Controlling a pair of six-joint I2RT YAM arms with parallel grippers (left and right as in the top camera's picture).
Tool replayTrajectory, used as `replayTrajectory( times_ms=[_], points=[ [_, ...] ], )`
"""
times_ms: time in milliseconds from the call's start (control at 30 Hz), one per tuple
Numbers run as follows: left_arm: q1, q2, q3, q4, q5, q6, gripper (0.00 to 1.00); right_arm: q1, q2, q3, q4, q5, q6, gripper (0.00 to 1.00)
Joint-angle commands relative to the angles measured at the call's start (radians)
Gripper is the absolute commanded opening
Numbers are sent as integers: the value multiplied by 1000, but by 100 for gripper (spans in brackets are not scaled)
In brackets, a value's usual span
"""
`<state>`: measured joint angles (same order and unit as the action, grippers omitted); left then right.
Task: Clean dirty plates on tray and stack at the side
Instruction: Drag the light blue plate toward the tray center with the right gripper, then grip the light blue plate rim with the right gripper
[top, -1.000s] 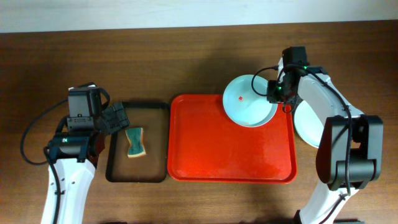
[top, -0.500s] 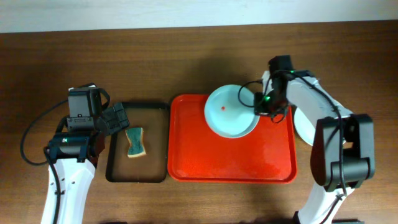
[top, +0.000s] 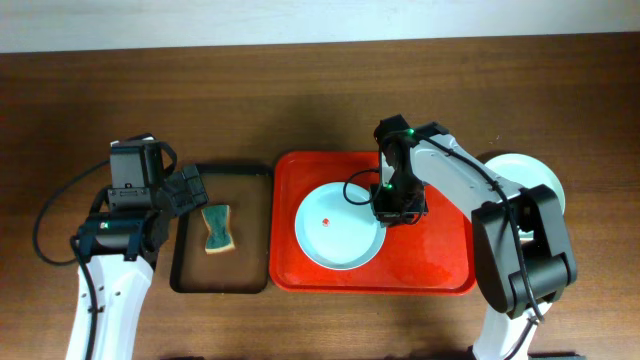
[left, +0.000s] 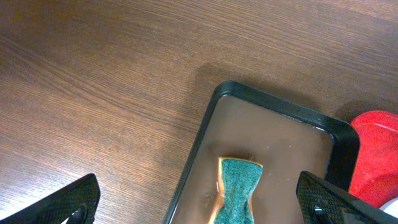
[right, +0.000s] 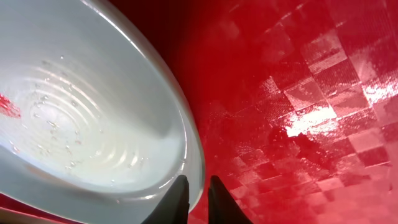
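Observation:
A pale blue plate (top: 338, 226) with a small red smear lies in the left half of the red tray (top: 440, 262). My right gripper (top: 386, 206) is shut on the plate's right rim. In the right wrist view its fingers (right: 196, 198) pinch the rim of the plate (right: 93, 112) above the wet tray (right: 298, 93). A white plate (top: 532, 172) sits on the table right of the tray, partly hidden by the right arm. No third plate shows on its own. My left gripper (top: 186, 190) is open and empty above the black tray's left edge (left: 199, 202).
A narrow black tray (top: 188, 280) left of the red tray holds a green sponge (top: 217, 228); the black tray (left: 273, 106) and the sponge (left: 237, 186) also show in the left wrist view. Bare wooden table lies around both trays.
My right gripper has carried the pale blue plate from the tray's far right corner leftward and nearer, to the tray's left half. The left arm has not moved.

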<state>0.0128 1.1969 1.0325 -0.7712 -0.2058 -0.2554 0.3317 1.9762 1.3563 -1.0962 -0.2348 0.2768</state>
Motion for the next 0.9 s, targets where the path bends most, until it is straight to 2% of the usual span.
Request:
replayTrajectory(
  times_ms=[0, 33, 133, 167, 233, 300, 367, 467, 533, 667, 700, 767, 867],
  points=[
    [3, 0, 19, -1, 7, -13, 99, 2, 11, -1, 9, 3, 2, 32],
    [3, 0, 19, -1, 7, -13, 99, 2, 11, -1, 23, 3, 2, 41],
    [3, 0, 19, -1, 7, -13, 99, 2, 11, -1, 52, 23, 2, 54],
    [3, 0, 19, -1, 7, -14, 99, 2, 11, -1, 64, 39, 2, 61],
    [3, 0, 19, -1, 7, -13, 99, 2, 11, -1, 80, 47, 2, 66],
    [3, 0, 19, -1, 7, -13, 99, 2, 11, -1, 84, 47, 2, 81],
    [3, 0, 19, -1, 7, -13, 99, -5, -9, 15, 87, 36, 2, 91],
    [3, 0, 19, -1, 7, -13, 99, -28, -153, 19, 74, 25, 2, 100],
    [3, 0, 19, -1, 7, -13, 99, -61, -231, 19, 32, 25, 1, 99],
    [3, 0, 19, -1, 7, -13, 99, -90, -218, 18, 37, 10, 2, 99],
    [3, 0, 19, -1, 7, -13, 99, -90, -216, 14, 38, 10, 2, 77],
    [3, 0, 19, -1, 7, -13, 99, -90, -215, -16, 63, 10, 2, 5],
    [3, 0, 19, -1, 7, -13, 99, -90, -216, -91, 121, 10, 29, 4]
  ],
)
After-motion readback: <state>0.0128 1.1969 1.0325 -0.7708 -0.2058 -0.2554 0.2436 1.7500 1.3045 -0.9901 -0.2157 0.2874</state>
